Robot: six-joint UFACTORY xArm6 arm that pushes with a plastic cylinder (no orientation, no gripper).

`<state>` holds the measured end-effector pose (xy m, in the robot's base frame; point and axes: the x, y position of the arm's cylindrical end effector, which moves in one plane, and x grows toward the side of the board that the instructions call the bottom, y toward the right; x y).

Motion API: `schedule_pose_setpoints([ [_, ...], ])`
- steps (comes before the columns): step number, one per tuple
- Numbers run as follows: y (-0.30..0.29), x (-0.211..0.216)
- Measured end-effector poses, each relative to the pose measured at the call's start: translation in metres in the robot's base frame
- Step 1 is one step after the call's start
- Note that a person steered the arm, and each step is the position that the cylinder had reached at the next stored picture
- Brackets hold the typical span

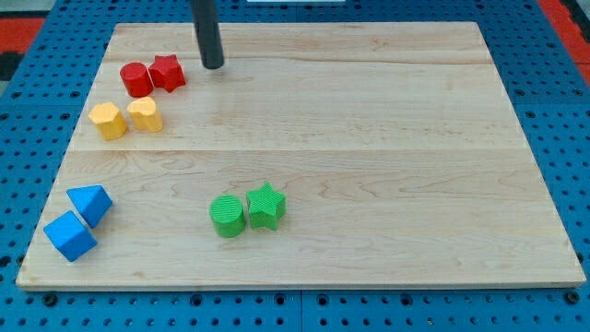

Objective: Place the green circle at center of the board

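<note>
Rod: a straight dark rod comes down from the view's top edge, close to upright, leaning only a little toward the view's right as it descends.
My tip [213, 66]: rests at the board's surface near the view's top left, just to the right of the red star, with a small gap between them; it touches no block and holds nothing.
Green circle [227, 216]: sits in the lower half of the board, left of the middle, well apart from my tip.
Green star [266, 205]: stands just to the right of the green circle, the two touching or nearly so.
Red circle [136, 79]: lies at the upper left, pressed against the red star [167, 72] on its right.
Yellow blocks: two of them below the red pair, a yellow hexagon-like block [108, 121] on the left and a second yellow block [145, 114] beside it, its shape hard to make out.
Blue blocks: a blue triangle-like block [90, 203] and a blue cube [69, 236] sit together at the lower left corner, touching.
Board [387, 138]: a light wooden top lying on a blue perforated base [562, 101]; its centre and whole right half carry no blocks.
</note>
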<state>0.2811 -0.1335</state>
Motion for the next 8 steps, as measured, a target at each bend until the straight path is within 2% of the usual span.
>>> schedule_pose_setpoints([
  [1, -0.009, 0.0],
  [2, -0.047, 0.01],
  [3, 0.002, 0.035],
  [4, 0.088, 0.047],
  [6, 0.119, 0.071],
  [7, 0.175, 0.142],
  [8, 0.215, 0.167],
])
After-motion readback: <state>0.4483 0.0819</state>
